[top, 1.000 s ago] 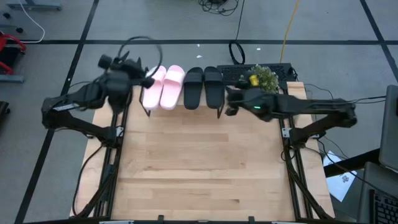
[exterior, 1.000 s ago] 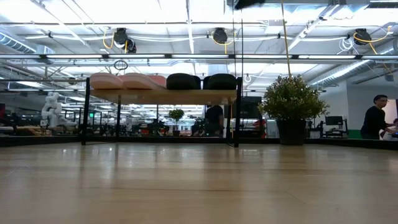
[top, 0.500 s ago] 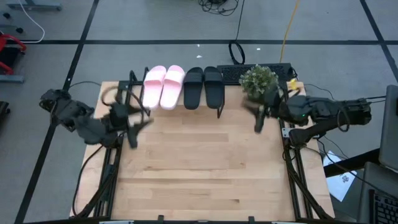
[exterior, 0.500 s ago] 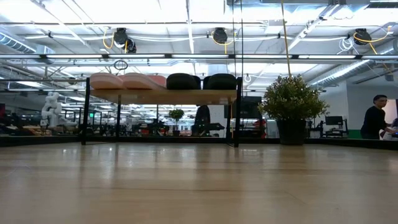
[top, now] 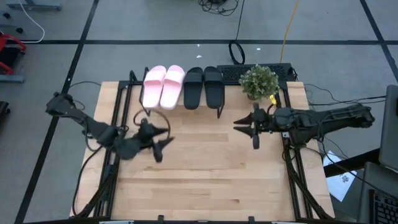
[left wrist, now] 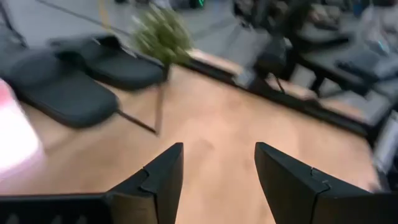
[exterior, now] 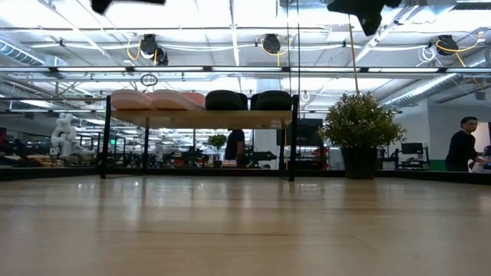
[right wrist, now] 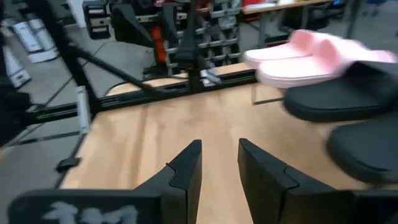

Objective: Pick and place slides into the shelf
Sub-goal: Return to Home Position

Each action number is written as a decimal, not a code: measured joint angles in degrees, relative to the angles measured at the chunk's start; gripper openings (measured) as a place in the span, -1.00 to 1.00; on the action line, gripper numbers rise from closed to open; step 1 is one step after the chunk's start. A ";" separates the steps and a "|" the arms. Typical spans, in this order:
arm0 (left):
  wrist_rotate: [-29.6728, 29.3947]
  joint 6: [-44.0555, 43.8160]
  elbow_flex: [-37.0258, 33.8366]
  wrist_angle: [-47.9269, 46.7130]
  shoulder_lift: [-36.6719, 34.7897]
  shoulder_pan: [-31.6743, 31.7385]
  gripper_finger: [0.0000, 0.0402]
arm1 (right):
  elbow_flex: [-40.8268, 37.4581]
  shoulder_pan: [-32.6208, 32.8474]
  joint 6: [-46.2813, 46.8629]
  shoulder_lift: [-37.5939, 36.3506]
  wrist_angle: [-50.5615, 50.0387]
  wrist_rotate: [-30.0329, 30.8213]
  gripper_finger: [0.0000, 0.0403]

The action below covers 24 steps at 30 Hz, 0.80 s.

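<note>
The left gripper hung high over the table, its fingers about half open with nothing between them. The right gripper faced it from across the boards, also released and empty, with a narrower gap. Only bare wood lay directly ahead of each. Farther off, beyond both grippers and clear of them, stood the shelf, carrying all four slides side by side. The pink pair lay nearer the left gripper's side and the black pair nearer the right's. A plant stood just behind the right gripper, close to that arm. The placing looked finished, so the remaining risk lay in the move home. A wide swing of the right arm could have brushed the plant or a thin shelf leg. A knock to that light frame would probably have shaken the slides off. The left arm, stretched far over the table, could have caught the shelf's near corner while folding back.
</note>
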 joint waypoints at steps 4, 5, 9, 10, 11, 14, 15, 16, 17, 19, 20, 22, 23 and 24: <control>6.04 10.06 -8.14 9.88 -5.97 8.89 -0.02 | -1.28 -4.38 -2.31 -4.71 -2.64 -2.76 -0.53; 9.60 12.69 -9.65 10.70 -7.85 11.62 -0.02 | -1.33 -5.67 -3.08 -6.13 -3.27 -3.82 -0.53; 19.43 21.19 -12.32 7.89 -18.25 22.56 -0.01 | -1.33 -11.09 -3.68 -12.60 -9.20 -5.78 -0.53; 20.37 22.45 -12.38 6.07 -21.28 24.85 -0.01 | -1.33 -12.26 -3.68 -14.17 -10.96 -5.83 -0.53; 21.32 23.52 -12.38 4.11 -24.31 26.79 -0.01 | -1.33 -13.29 -3.68 -15.94 -12.74 -5.91 -0.53; 26.00 24.91 -11.92 -2.04 -33.11 30.22 -0.01 | -1.39 -15.59 -3.04 -21.47 -17.54 -6.09 -0.53; 27.60 24.08 -11.92 -3.90 -35.73 30.40 -0.01 | -1.58 -16.02 -2.69 -23.15 -17.70 -6.62 -0.53; 29.13 22.67 -12.12 -4.95 -37.88 30.18 -0.01 | -2.34 -16.22 -2.29 -24.90 -16.83 -7.83 -0.53; 31.01 21.33 -12.79 -4.46 -39.32 29.58 -0.01 | -3.62 -16.30 -1.97 -26.45 -15.04 -9.14 -0.53; 34.06 19.37 -15.43 -3.26 -40.56 27.70 -0.01 | -7.87 -16.18 -0.91 -28.37 -9.84 -11.57 -0.53; 34.33 18.40 -17.29 -2.06 -40.36 26.55 -0.01 | -10.41 -16.20 0.07 -28.88 -7.50 -12.23 -0.53; 33.36 17.23 -21.25 3.63 -39.24 24.21 -0.01 | -15.87 -16.20 2.10 -29.32 -2.66 -12.31 -0.53; 32.08 16.65 -23.31 6.54 -38.52 23.18 -0.01 | -18.18 -16.22 2.87 -29.32 -0.63 -12.19 -0.53; 30.41 16.01 -25.23 8.84 -37.82 22.28 -0.02 | -20.25 -16.21 3.42 -29.32 1.22 -11.76 -0.53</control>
